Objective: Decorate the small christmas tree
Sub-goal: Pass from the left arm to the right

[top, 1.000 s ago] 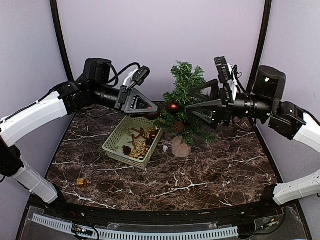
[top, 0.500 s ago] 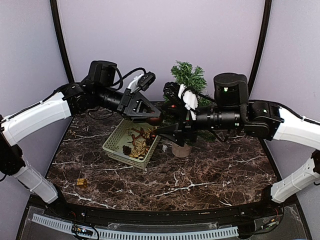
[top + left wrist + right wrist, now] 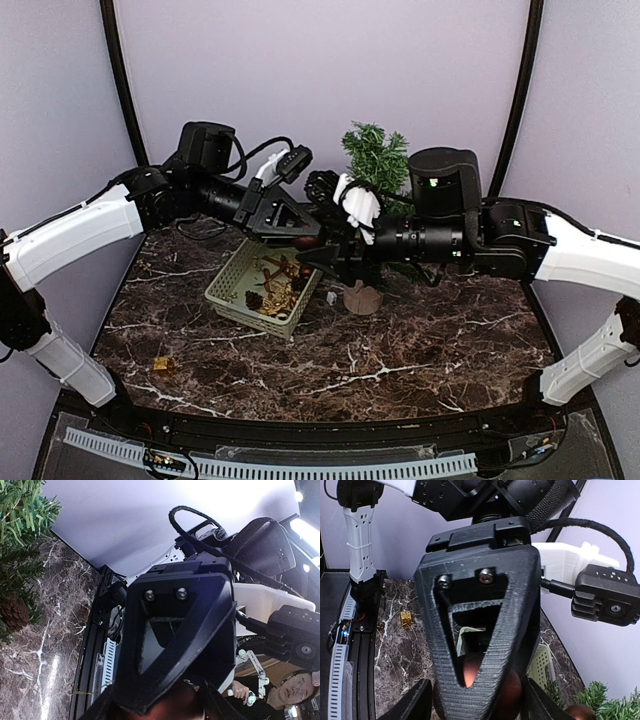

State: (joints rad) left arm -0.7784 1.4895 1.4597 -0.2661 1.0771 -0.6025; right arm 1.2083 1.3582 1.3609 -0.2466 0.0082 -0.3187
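Grippers meet before the small christmas tree at mid-table: left gripper clamped on a dark red bauble, right gripper also closed on it.

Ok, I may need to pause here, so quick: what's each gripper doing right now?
Left gripper: closed on a dark red ball.
Right gripper: closed on that ball.

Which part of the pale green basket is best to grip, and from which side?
Grip the rim of the left end wall of the basket, from above, one finger inside and one outside. The walls are thin and upright, the top is open, and the ornaments lie away from that end.
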